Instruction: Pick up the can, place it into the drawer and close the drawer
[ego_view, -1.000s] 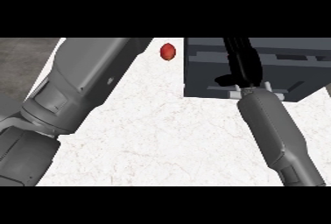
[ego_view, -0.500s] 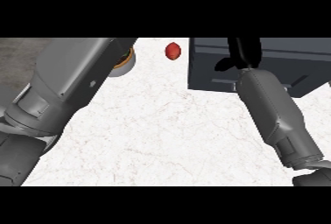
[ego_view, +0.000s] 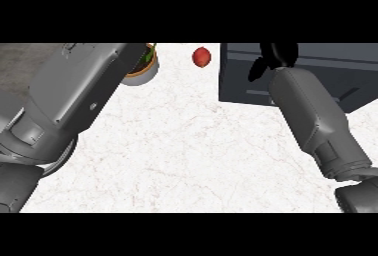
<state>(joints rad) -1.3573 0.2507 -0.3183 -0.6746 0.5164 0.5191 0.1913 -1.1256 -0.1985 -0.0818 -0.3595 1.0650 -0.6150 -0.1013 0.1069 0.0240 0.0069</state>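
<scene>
I'm looking down at what reads as a kitchen. A white, marble-veined counter (ego_view: 184, 150) spreads out below my right hand (ego_view: 275, 56), which shows over a dark grey drawer unit (ego_view: 240, 80). Just left of the hand lies a small red fruit-like item (ego_view: 201, 56). Further left stands a potted plant (ego_view: 146, 70), half hidden by my left forearm (ego_view: 81, 100).

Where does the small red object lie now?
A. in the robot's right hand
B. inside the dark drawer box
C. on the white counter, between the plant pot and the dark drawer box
C: the red object lies on the white counter, plant pot at its left, dark drawer box at its right.
</scene>
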